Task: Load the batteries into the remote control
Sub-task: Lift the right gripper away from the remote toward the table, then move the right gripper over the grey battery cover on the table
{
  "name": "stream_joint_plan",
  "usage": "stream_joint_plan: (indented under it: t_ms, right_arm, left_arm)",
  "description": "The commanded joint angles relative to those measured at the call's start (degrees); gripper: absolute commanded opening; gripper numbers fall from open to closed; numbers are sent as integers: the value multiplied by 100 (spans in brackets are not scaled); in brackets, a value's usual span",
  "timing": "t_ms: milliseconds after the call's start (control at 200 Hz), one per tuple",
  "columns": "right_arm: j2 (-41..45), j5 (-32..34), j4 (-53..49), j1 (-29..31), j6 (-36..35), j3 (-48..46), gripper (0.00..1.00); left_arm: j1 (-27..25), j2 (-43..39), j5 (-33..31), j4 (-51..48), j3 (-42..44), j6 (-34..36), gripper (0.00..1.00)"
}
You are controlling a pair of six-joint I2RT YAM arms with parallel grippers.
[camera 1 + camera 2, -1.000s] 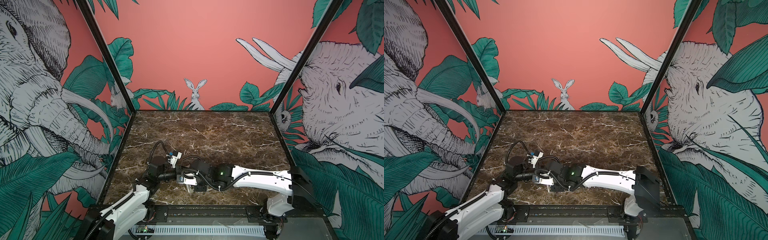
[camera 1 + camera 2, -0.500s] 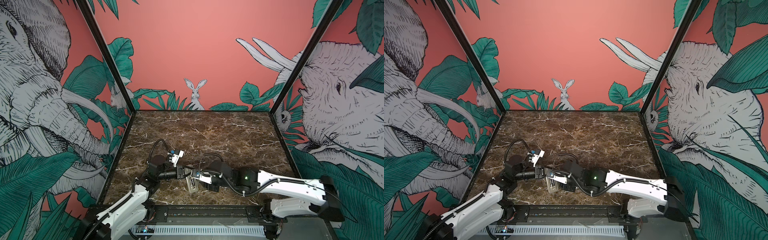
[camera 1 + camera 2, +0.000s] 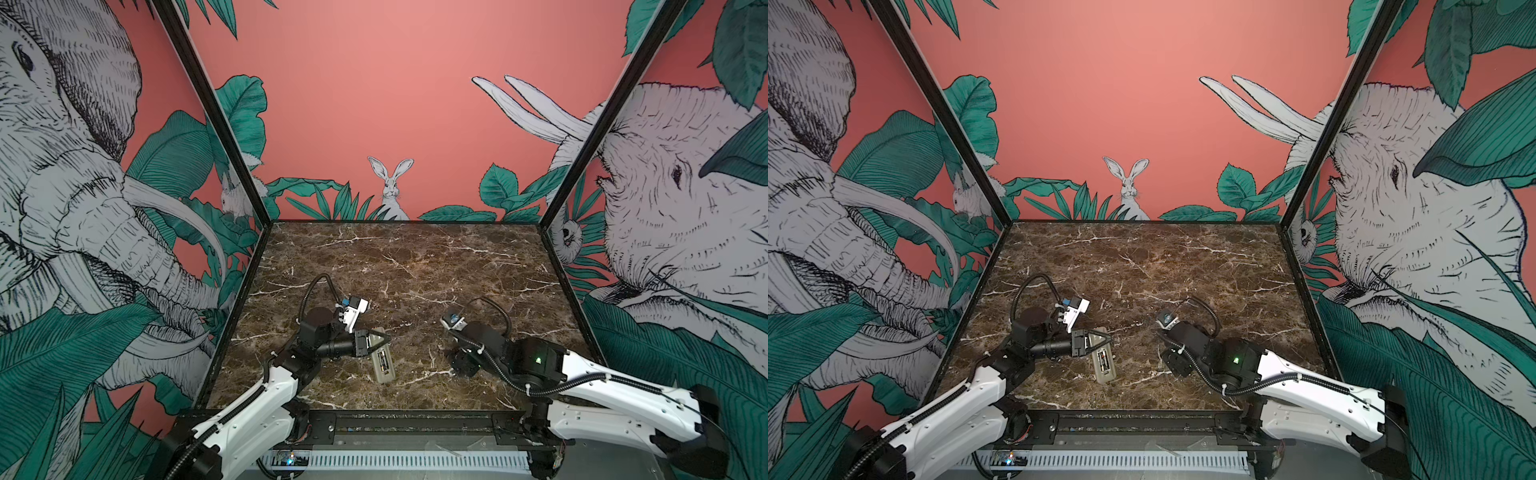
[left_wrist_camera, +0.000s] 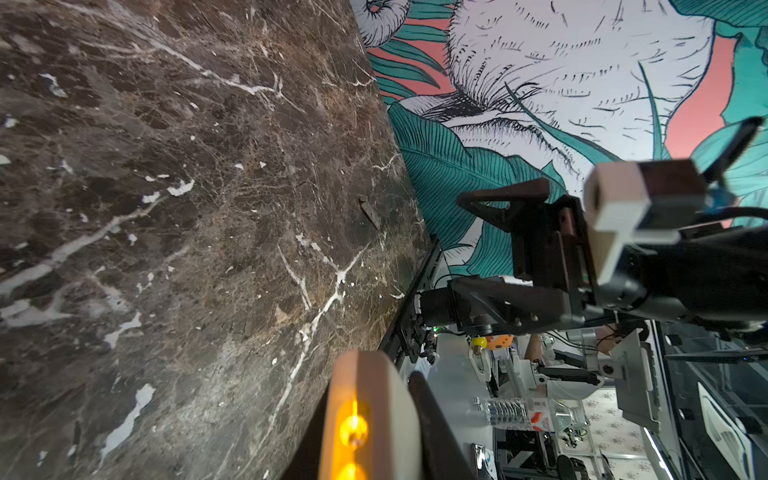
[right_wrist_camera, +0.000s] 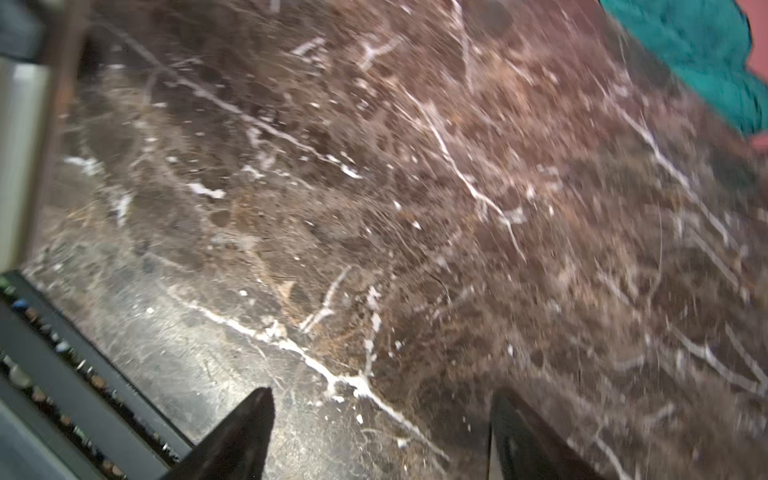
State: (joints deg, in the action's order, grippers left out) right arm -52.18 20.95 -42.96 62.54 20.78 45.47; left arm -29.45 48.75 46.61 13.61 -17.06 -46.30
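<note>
The remote control (image 3: 382, 365) (image 3: 1103, 362) is held up over the table's front, greyish-beige back up, its battery bay uncovered. Dark batteries (image 3: 383, 360) (image 3: 1102, 357) sit in the bay; how many I cannot tell. My left gripper (image 3: 377, 338) (image 3: 1099, 338) is shut on the remote's far end. In the left wrist view that end (image 4: 365, 407) fills the left gripper (image 4: 370, 399), glowing orange. My right gripper (image 3: 460, 370) (image 3: 1177, 365) hovers high over the marble well to the right of the remote. In the right wrist view the right gripper (image 5: 382, 419) stands open over bare marble.
The dark marble table (image 3: 415, 270) is walled by painted panels on three sides, with a black rail (image 3: 415, 419) along the front. A small slim dark piece (image 4: 369, 212) lies on the marble toward the right; what it is I cannot tell.
My right gripper, shut at the remote beside the left one a second ago, has opened and drawn away to the right. The left gripper keeps its hold on the remote.
</note>
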Motion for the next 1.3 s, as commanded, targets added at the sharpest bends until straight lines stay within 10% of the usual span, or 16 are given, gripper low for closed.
stream_joint_plan:
  t_ms: [0,550,1295]
  right_arm:
    - [285,265,-513,-321,970,-108,95]
    - [867,-1526,1044,-3660,1842,-2138,99]
    - [-1450,-2006,2168,-4110,1374,-1829,98]
  left_arm:
    - [-8,-31,-99,321,-106,145,0]
    - [1,438,170,1832,151,-245,0]
    - [-9,521,35,1896,152,-42,0]
